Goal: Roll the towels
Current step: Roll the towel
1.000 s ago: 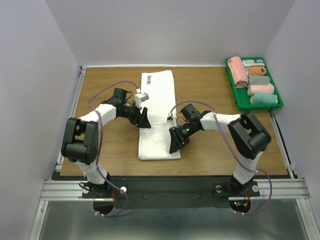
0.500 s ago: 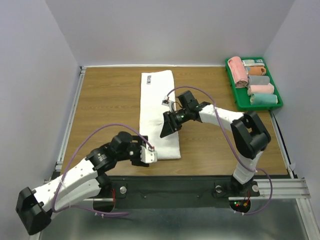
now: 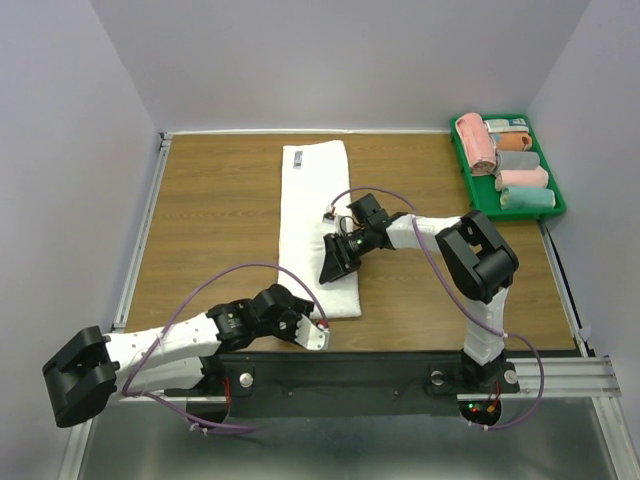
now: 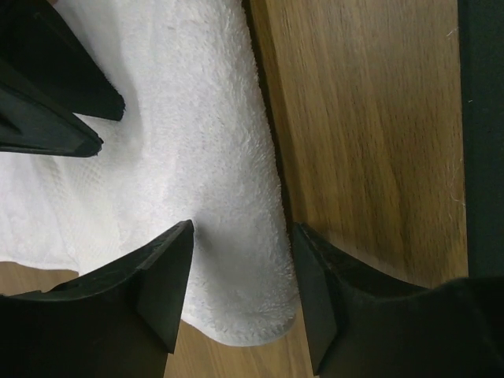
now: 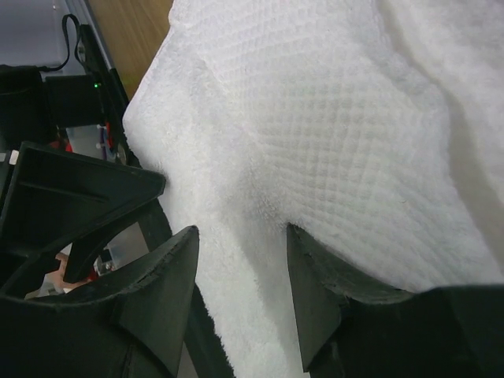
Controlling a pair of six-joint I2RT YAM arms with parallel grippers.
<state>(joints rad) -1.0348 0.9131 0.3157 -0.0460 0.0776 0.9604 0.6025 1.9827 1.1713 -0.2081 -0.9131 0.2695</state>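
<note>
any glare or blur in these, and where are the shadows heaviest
Top external view: sharp and evenly lit, no glare, though the white towel loses most of its texture. Left wrist view: the left gripper is a near-black silhouette, with a dark shadow line along the towel's edge on the table. Right wrist view: the waffle weave is crisp, the right gripper dark.
</note>
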